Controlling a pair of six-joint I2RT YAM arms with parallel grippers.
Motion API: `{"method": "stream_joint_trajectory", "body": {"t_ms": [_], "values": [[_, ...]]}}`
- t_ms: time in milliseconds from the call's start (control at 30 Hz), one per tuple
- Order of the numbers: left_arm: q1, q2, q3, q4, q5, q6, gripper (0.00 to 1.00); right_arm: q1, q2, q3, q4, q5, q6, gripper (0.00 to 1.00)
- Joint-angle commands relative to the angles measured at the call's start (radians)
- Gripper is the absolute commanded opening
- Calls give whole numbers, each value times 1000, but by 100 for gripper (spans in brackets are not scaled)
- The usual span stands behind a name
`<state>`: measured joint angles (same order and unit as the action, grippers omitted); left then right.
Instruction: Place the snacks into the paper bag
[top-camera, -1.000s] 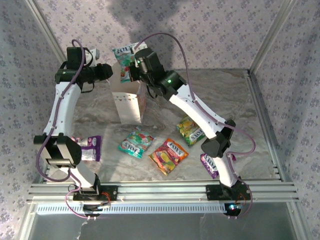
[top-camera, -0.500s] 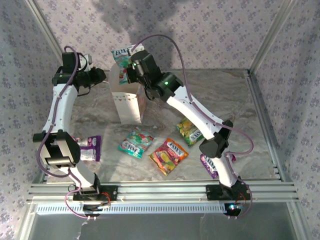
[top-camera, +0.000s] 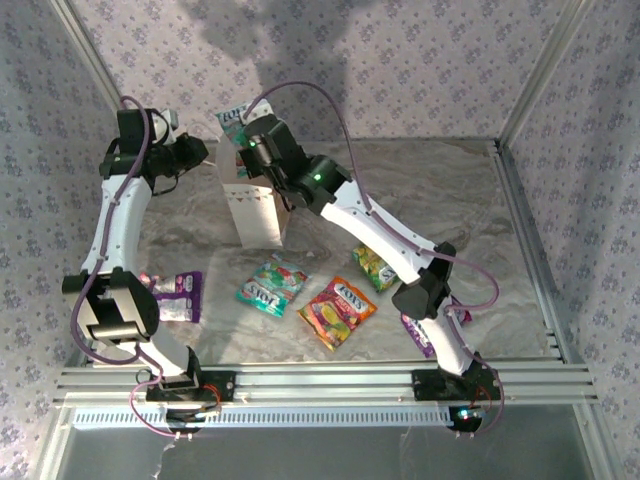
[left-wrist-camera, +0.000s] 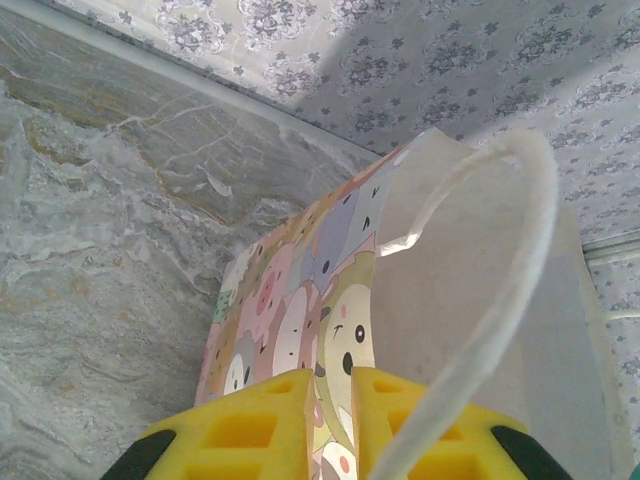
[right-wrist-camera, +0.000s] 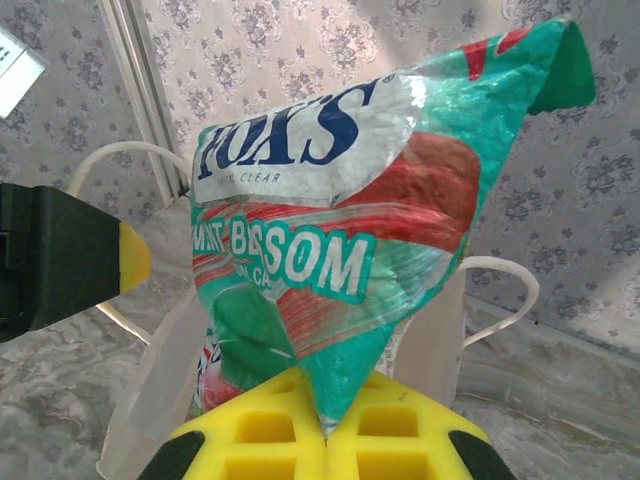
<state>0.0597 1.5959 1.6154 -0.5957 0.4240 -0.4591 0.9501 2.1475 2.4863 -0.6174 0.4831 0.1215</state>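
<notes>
Three wallpapered walls (top-camera: 450, 60) and a slotted aluminium rail (top-camera: 330, 385) at the near edge bounded the marbled tabletop (top-camera: 450, 200), whose right rear part lay open to movement. Left gripper (left-wrist-camera: 350, 395): the yellow jaws were closed to a narrow slit in the air beside the printed wall of the paper bag (top-camera: 258, 215), with a white cord handle (left-wrist-camera: 500, 270) looping over one finger. Right gripper (right-wrist-camera: 322, 415): the jaws were closed, pinching the lower corner of a held teal packet (right-wrist-camera: 330, 220) above the bag's mouth. The bag stood upright at the left rear of the table. Five candy packets lay flat nearer the arms: a purple packet (top-camera: 181, 295) beside the left arm, a loose teal packet (top-camera: 271, 284), a red-orange packet (top-camera: 338, 311), a yellow-green packet (top-camera: 372, 265), and a second purple packet (top-camera: 420, 333) partly beneath the right arm.
</notes>
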Motion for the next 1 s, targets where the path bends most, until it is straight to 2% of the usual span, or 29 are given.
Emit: {"method": "stream_joint_trajectory", "body": {"t_ms": [0,267,633,733,967], "values": [[8,-35,-3,28,31,-12,18,15,-4,45,78,87,-67,0],[8,-39,-22,38,41,-21,16,20,5,26,108,100,-125,0],[6,-34,-17,47,54,-26,15,22,19,-7,90,178,-152,0],[7,-33,-16,47,56,-29,14,20,22,-9,74,189,-150,2],[7,-31,-17,42,58,-30,14,18,23,-9,32,166,-121,15]]}}
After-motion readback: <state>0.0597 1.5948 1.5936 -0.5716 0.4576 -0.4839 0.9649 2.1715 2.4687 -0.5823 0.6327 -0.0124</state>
